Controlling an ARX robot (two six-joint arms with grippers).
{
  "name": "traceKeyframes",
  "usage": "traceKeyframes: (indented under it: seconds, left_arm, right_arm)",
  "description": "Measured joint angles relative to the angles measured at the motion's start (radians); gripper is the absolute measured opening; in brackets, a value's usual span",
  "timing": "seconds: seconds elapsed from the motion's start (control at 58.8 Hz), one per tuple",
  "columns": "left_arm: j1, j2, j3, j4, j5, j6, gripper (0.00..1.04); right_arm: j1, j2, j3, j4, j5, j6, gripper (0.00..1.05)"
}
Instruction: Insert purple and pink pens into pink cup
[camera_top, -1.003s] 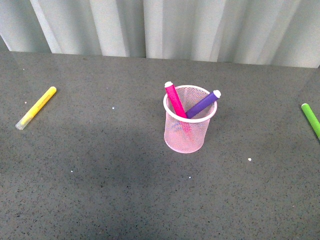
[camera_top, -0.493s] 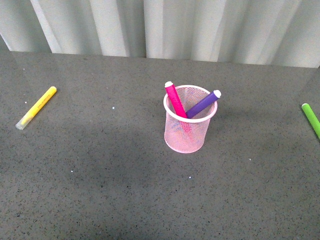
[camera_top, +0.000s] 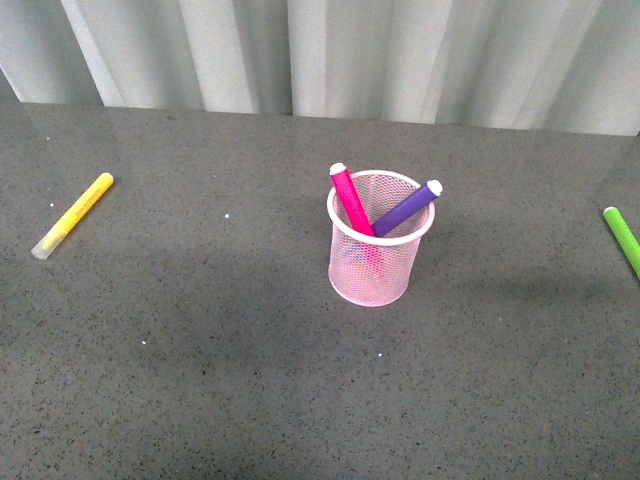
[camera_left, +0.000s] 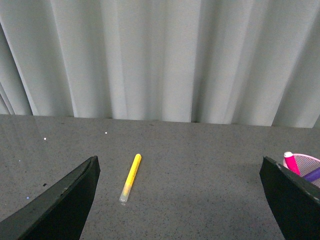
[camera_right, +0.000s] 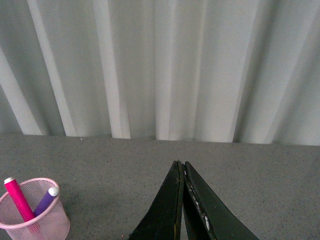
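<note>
The grey bench (camera_top: 200, 380) fills most of the front view, with pale curtains (camera_top: 320, 50) across the top. Just right of centre stands the pink cup (camera_top: 373, 260), upright, with the pink pen (camera_top: 351, 198) and the purple pen (camera_top: 408, 207) both inside it, leaning apart against the rim. A yellow marker (camera_top: 72, 214) lies at the left edge and a green marker (camera_top: 622, 238) at the right edge, both well apart from the cup.

The left pincer (camera_left: 175, 200) is spread wide and empty; the right pincer (camera_right: 182, 200) is closed flat on nothing.

Both pens look placed, so I judge the task finished. The next move calls only for keeping the arms away from the cup.
</note>
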Motion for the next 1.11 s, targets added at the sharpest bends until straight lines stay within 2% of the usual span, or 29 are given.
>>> traceKeyframes:
  seconds: [0.901,1.003,1.105]
  left_arm:
    - [0.0,0.0,0.0,0.0,0.0,0.0,0.98]
    - [0.0,0.0,0.0,0.0,0.0,0.0,0.98]
    - [0.0,0.0,0.0,0.0,0.0,0.0,0.98]
  right_arm:
    - [0.0,-0.348,-0.058,-0.263,0.001,0.0,0.04]
    - [0.0,-0.467,-0.058,-0.419,0.001,0.001,0.04]
    - [0.0,-0.52,-0.058,-0.437,0.001,0.002,0.04]
